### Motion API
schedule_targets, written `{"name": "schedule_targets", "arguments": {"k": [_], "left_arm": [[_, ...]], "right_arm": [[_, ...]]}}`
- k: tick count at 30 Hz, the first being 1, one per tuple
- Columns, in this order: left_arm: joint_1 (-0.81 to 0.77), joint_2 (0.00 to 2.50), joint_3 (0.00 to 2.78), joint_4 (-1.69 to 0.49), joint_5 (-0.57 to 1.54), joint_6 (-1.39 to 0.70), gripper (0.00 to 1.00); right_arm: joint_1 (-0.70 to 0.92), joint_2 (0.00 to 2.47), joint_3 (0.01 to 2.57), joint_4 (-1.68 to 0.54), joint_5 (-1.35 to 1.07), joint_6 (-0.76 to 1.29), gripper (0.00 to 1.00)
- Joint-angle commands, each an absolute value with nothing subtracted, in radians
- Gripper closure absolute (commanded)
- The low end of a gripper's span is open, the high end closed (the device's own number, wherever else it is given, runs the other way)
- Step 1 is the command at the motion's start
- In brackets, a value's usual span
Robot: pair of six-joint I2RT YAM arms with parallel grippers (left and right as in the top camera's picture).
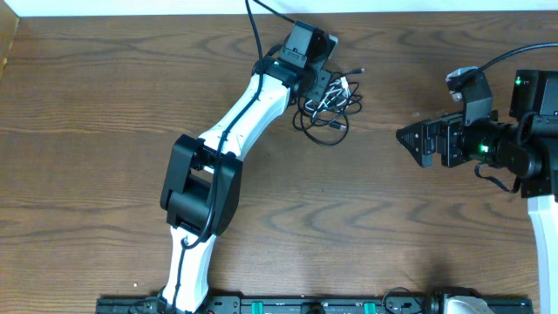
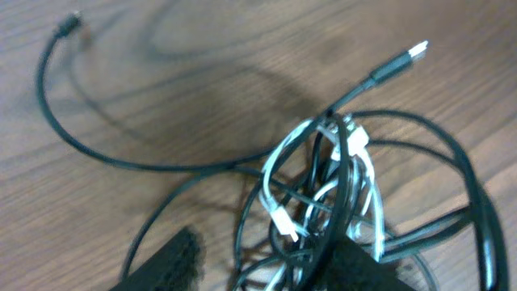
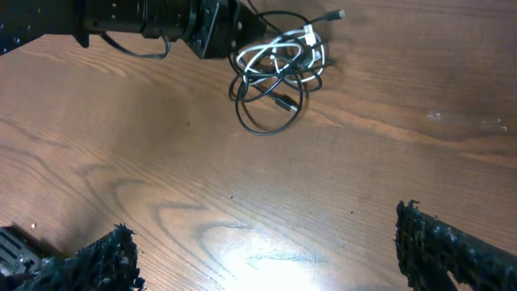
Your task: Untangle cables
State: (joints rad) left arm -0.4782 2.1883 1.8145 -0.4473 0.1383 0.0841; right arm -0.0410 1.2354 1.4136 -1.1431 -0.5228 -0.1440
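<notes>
Left fingers (image 2: 166, 263) sit either side of the cables (image 2: 323, 186), with strands running between them; can't tell if clamped or just straddling. The tangle, white cord (image 2: 355, 162) knotted inside the black ones, lies on the surface (image 1: 105, 105) around 1 o'clock from centre. Right fingers (image 3: 452, 246) are spread wide and empty, at 4 o'clock of the tangle, well apart.

Bare brown wood-grain table (image 1: 87, 131)

Brown wooden table (image 1: 87, 131) — bare, grained
</notes>
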Motion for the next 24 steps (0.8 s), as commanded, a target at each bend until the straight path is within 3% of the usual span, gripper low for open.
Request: {"name": "schedule_targets", "arguments": {"k": [1, 5, 18, 24], "left_arm": [[-0.474, 2.200, 1.837, -0.415, 0.119, 0.093, 0.67], [-0.475, 2.197, 1.837, -0.399, 0.119, 0.081, 0.92], [-0.475, 1.918, 1.837, -0.607, 0.131, -0.129, 0.92], [-0.475, 1.774, 1.837, -0.715, 0.282, -0.160, 0.92]], "right_arm": [[-0.045, 1.231, 1.409, -1.145, -0.522, -0.163, 0.01], [-0.045, 1.231, 1.409, -1.149, -0.522, -0.163, 0.01], [-0.045, 1.255, 1.409, -1.142, -0.522, -0.137, 0.04], [-0.043, 1.325, 1.409, -1.110, -0.551, -0.025, 0.09]]}}
